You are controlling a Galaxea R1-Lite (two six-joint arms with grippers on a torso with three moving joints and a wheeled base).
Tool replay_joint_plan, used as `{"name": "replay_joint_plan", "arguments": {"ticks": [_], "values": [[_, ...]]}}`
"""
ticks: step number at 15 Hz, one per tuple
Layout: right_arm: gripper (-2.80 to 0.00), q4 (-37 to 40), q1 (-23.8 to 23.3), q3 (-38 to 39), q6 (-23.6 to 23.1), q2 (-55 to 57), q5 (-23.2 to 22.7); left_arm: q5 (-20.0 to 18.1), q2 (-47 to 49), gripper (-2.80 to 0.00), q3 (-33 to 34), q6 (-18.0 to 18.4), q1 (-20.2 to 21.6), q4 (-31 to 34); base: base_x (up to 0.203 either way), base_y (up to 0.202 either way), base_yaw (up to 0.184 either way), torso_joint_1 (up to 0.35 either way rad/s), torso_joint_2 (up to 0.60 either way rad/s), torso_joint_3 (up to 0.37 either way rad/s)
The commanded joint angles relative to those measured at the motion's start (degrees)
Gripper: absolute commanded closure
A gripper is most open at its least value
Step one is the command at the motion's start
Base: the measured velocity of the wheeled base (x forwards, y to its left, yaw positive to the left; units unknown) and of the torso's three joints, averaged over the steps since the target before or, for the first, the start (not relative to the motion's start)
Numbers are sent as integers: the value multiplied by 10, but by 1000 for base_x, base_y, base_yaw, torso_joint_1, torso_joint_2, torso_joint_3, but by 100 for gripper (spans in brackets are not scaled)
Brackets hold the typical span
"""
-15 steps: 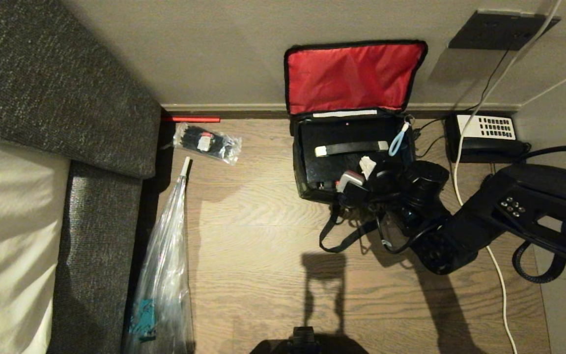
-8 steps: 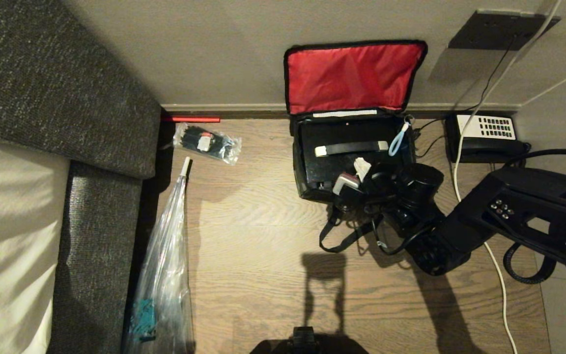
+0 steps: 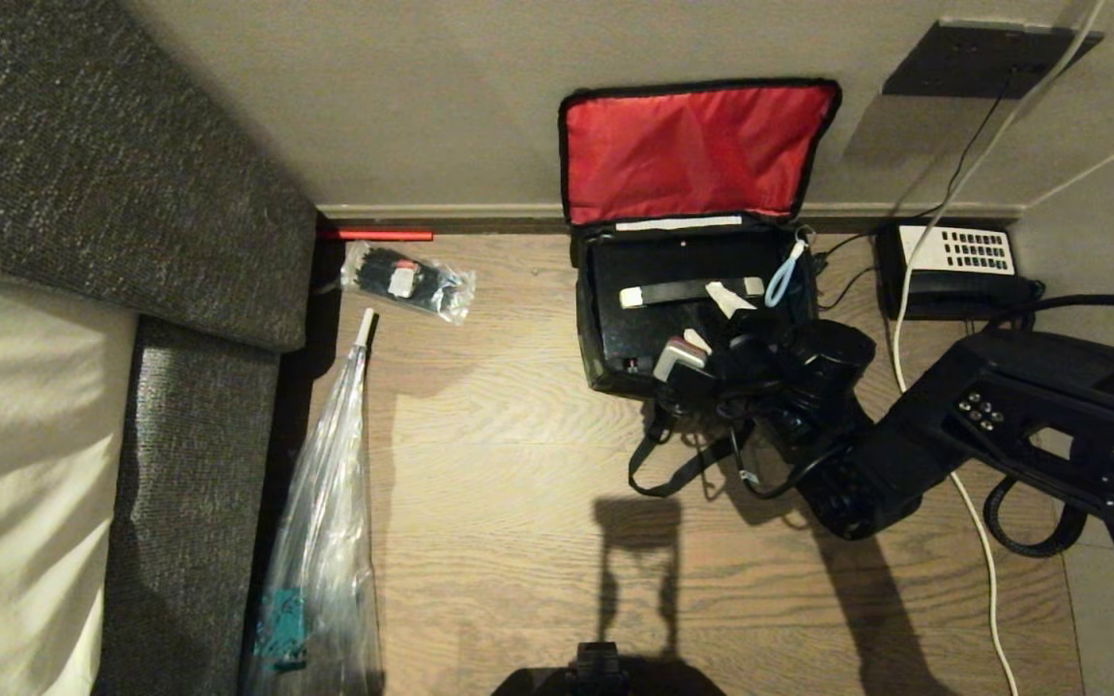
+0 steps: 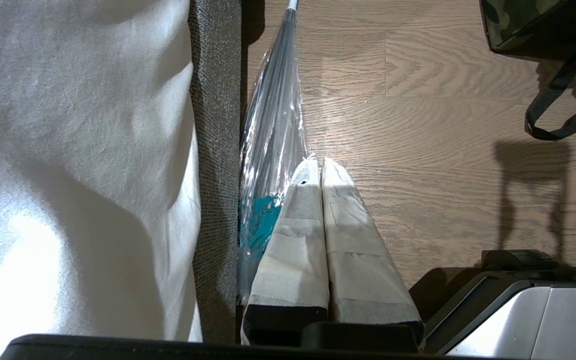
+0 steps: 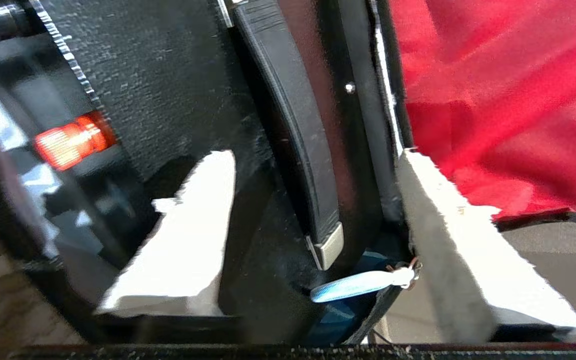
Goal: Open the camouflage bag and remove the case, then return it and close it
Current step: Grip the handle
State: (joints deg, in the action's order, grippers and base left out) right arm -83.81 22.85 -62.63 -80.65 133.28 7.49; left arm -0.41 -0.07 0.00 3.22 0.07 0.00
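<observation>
Camouflage bag (image 3: pixel 615 372) on the wooden floor (image 3: pixel 518 483) at 12 o'clock against the wall, red lid (image 3: pixel 697 150) raised, the case (image 3: pixel 659 319) lying inside. Right hand (image 3: pixel 719 319) over the case, fingers apart, gripping nothing; left hand (image 4: pixel 322 167) fingers together above the floor beside a clear plastic bag (image 4: pixel 273 125)

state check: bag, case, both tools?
camouflage bag: open, red-lined lid leaning back on the wall
case: lying flat inside the bag
right tool: open, over the case, holding nothing
left tool: shut, empty, over the floor beside a clear plastic bag
</observation>
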Motion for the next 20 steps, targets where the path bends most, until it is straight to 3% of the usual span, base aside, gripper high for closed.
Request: {"name": "replay_joint_plan", "arguments": {"ticks": [1,7,20], "values": [[-280,-7,0,-7,-5,5,2,0,1,0,1,0,0,0,0,0,0,0,0,0],[-280,-8,-6,-40,-12,28,0,0,1,0,1,0,0,0,0,0,0,0,0,0],[-280,-39,-17,-139,-86,93,-3,0,1,0,1,0,0,0,0,0,0,0,0,0]]}}
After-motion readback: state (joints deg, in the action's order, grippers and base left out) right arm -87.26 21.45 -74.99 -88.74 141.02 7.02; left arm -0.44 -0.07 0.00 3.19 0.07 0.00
